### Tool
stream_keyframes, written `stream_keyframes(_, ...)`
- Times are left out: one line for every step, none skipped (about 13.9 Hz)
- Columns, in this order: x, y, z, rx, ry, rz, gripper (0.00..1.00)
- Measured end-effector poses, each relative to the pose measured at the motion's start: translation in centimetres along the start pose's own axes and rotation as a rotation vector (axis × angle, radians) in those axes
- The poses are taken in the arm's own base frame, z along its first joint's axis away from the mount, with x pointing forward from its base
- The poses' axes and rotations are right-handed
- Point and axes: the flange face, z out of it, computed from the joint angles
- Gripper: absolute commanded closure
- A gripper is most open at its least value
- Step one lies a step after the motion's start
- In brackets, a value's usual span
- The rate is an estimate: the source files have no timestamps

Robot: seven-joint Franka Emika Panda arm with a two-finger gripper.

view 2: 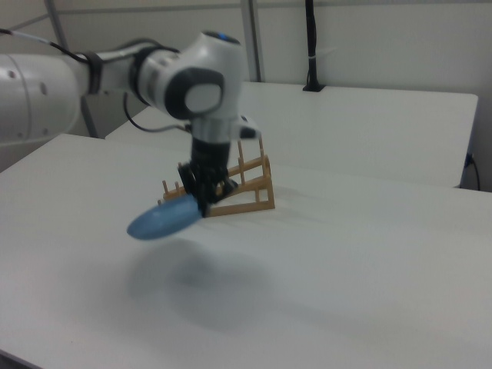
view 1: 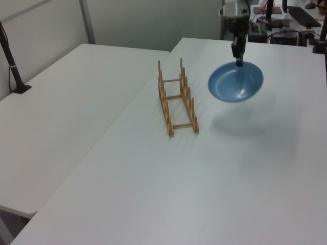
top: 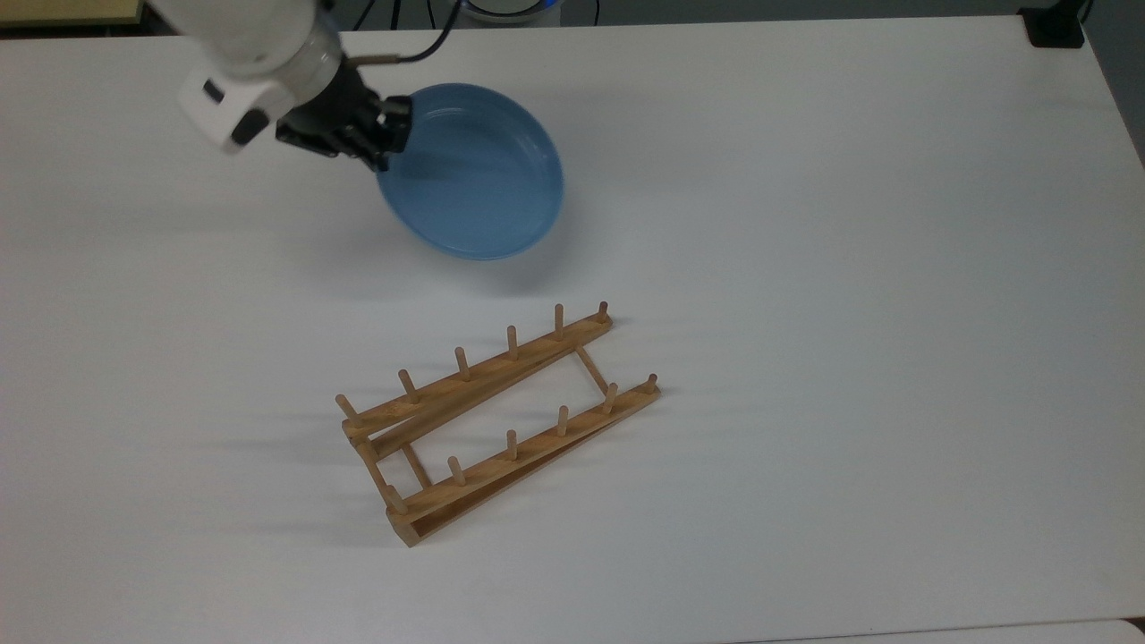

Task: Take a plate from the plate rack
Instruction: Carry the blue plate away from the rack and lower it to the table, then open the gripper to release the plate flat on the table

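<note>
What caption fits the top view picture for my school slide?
Robot gripper holding a round light-blue plate by its rim above the white table, away from the wooden peg rack.

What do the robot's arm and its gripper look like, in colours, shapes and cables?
The arm is built of rounded, glossy white segments with dark grey joint parts and a small blue spot on top. A thin black cable runs along it near the wrist. The gripper is black and angular, mounted under a white wrist block with a dark slot.
</note>
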Motion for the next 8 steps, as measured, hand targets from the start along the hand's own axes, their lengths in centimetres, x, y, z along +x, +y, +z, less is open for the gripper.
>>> stream_keyframes(0.2, 2.1, 2.0, 0.008, -0.027, -0.011, 1.00)
stream_keyframes(0.5, 3.3, 3.1, -0.004, -0.035, -0.016, 1.00)
stream_keyframes(1.2, 5.0, 4.8, -0.031, -0.032, -0.014, 1.00)
stream_keyframes(1.6, 5.8, 6.1, -0.044, -0.033, -0.014, 1.00)
stream_keyframes(2.0, 6.5, 7.4, -0.055, -0.036, -0.016, 1.00)
stream_keyframes(2.3, 7.1, 8.7, -0.064, -0.041, -0.017, 1.00)
stream_keyframes(2.6, 7.6, 9.8, -0.069, -0.049, -0.025, 0.94)
stream_keyframes(2.6, 8.4, 10.8, -0.080, -0.067, -0.047, 0.73)
